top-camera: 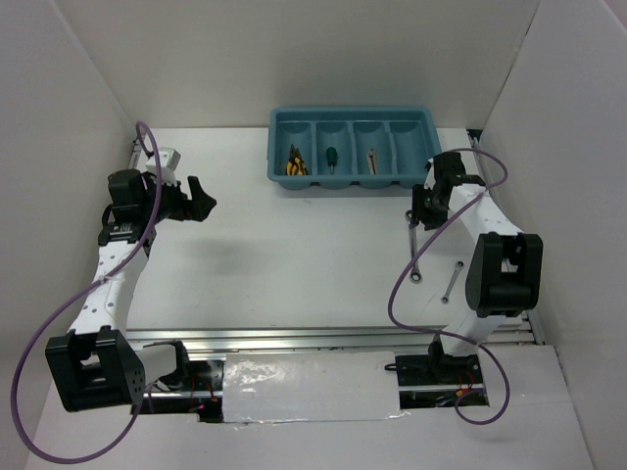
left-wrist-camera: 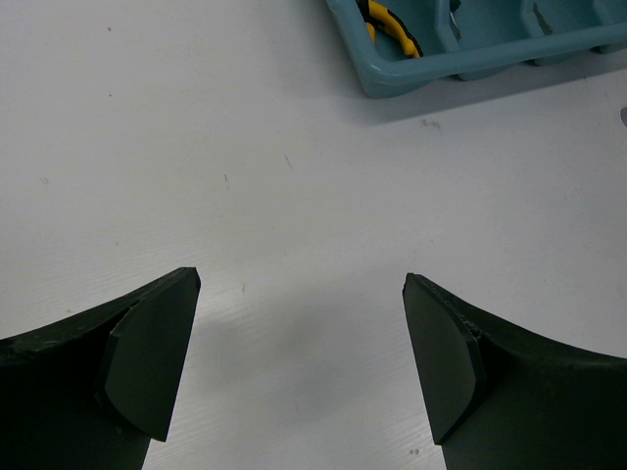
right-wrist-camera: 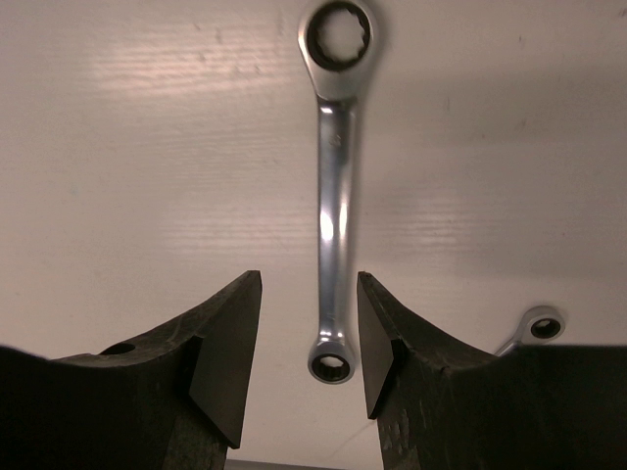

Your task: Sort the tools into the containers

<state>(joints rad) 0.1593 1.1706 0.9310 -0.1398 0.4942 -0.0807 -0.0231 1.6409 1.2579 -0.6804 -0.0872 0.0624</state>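
– Silver, the long wrench: where is it against the right gripper?
– Flat on the white counter. Its small ring end is below the two fingers, and its shaft runs straight ahead from them to the big ring.
– Clamped?
– No. The gripper stands partly open and is still above that end. Counter shows on one side of the shaft. The other finger looks just beside it, but is well above it.
– Anything else near?
– A shorter wrench, just to that gripper's right, on the counter.
– And the left gripper?
– Spread wide, nothing in it, over the counter. The teal tray lies ahead of it and to its right. Yellow-handled pliers are in the end compartment nearest it, and a green screwdriver is in the next.
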